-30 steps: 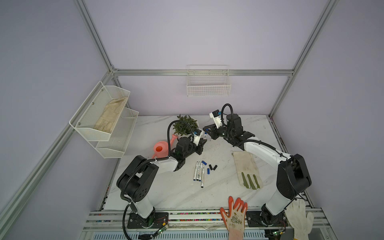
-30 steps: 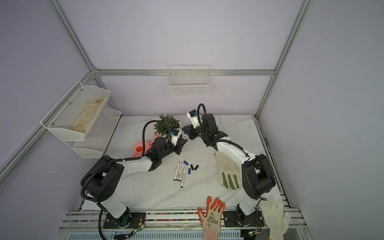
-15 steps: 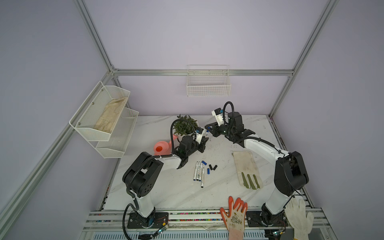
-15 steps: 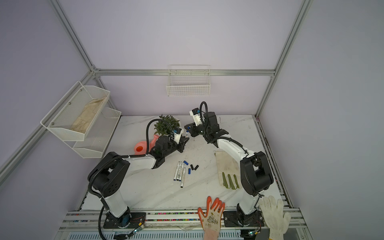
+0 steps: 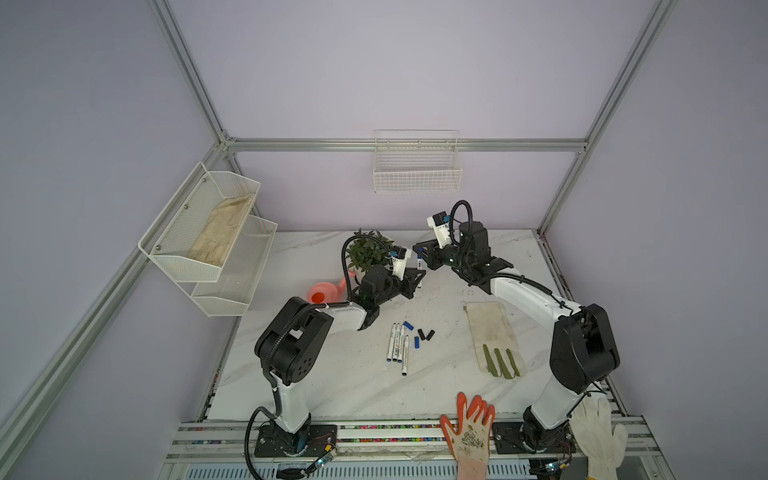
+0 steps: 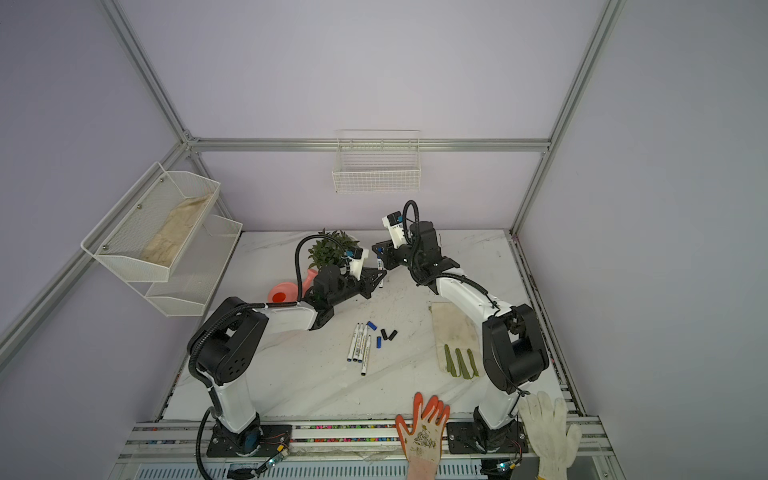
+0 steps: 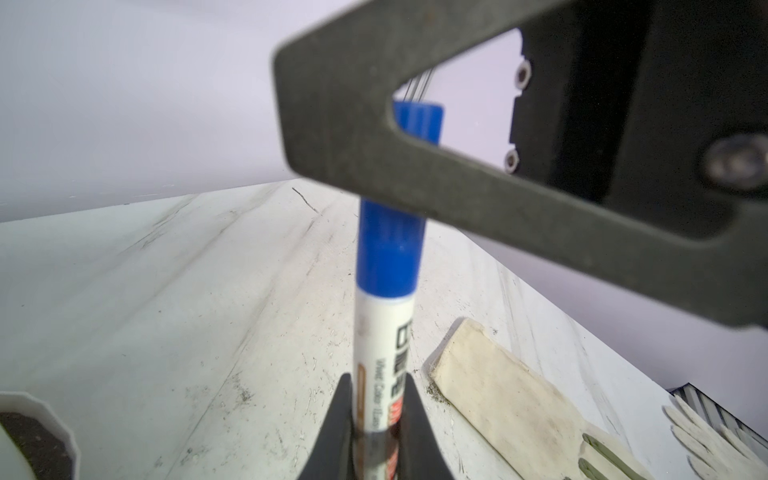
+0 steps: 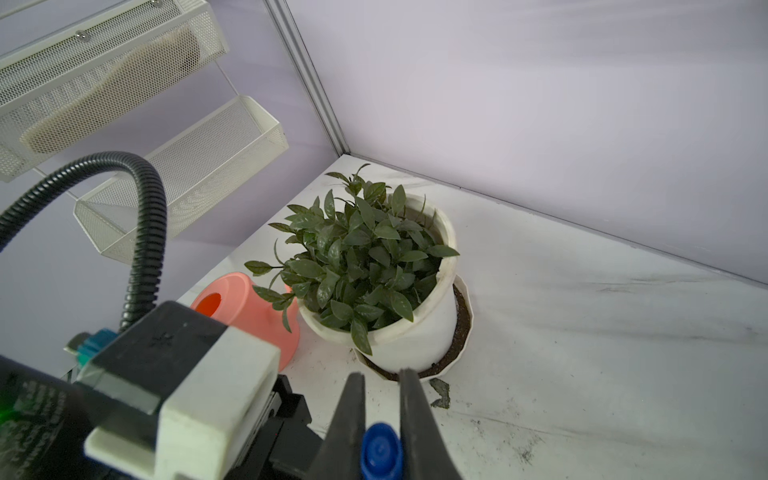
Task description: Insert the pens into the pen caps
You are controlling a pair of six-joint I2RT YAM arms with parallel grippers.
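Bottom of frame, front rail: orange glove [image 5: 471,432], white glove [image 5: 598,432].
Table [image 5: 324,386], centre: four pens [image 5: 398,347] lying side by side. Just right of them are four loose pen caps [image 5: 422,334], two blue and two black.
Centre right: beige glove [image 5: 492,336], flat.
Above centre: left gripper [image 7: 376,415], fingers pinching the fifth pen [image 7: 384,332] by its barrel. Right gripper [image 8: 380,415], fingers pinching the blue cap [image 8: 380,455] seated on that pen's end.
Behind: potted plant [image 5: 368,251], pink watering can [image 5: 322,291].
Rear wall: wire basket [image 5: 417,174].
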